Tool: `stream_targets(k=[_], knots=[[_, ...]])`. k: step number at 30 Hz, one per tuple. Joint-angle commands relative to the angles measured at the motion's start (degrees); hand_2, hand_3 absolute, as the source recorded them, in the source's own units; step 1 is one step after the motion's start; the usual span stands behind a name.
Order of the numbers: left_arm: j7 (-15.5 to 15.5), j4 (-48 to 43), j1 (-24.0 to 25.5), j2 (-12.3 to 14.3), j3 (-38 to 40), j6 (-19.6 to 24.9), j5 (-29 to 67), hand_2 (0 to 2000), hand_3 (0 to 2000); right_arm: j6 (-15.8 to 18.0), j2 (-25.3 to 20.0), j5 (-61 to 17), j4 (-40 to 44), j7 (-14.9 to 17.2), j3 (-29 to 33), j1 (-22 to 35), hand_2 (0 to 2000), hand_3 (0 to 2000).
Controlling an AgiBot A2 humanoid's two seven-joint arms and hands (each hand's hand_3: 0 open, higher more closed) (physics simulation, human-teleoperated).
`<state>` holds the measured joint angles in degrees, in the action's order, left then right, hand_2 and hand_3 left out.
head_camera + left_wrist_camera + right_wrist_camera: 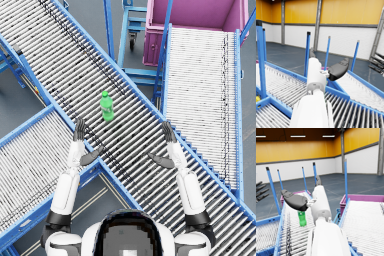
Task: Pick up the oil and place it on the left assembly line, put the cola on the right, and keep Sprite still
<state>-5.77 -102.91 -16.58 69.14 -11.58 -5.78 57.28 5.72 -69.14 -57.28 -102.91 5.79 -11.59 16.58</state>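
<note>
A green Sprite bottle (pixel 106 106) stands upright on the middle roller conveyor (pixel 75 60), ahead of both hands and a little nearer the left one. The right wrist view shows the same bottle (pixel 301 219) partly hidden behind the right thumb. My left hand (pixel 81 145) hovers over the conveyor's left rail, fingers spread, holding nothing. My right hand (pixel 166 147) hovers above the rollers on the other side, also spread and empty. In the left wrist view the left hand (pixel 331 68) shows only its thumb and fingertips past the forearm. No oil or cola shows in any view.
A left conveyor (pixel 30 155) lies lower at the left, a right conveyor (pixel 202 95) runs along the right. A magenta bin (pixel 195 20) stands at the right conveyor's far end. Blue posts (pixel 307 53) and rails frame the lines.
</note>
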Motion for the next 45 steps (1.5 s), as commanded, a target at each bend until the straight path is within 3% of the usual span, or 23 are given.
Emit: stream_targets(k=[1, 45], knots=[[0.00, 0.00, 0.00, 0.00, 0.00, 0.00, 0.00, 0, 0, 0.00, 0.00, 0.00, 0.00, 0.00, 0.00, 0.00, 0, 0], [0.00, 0.00, 0.00, 0.00, 0.00, 0.00, 0.00, 0, 0, 0.00, 0.00, 0.00, 0.00, 0.00, 0.00, 0.00, 0, 0]])
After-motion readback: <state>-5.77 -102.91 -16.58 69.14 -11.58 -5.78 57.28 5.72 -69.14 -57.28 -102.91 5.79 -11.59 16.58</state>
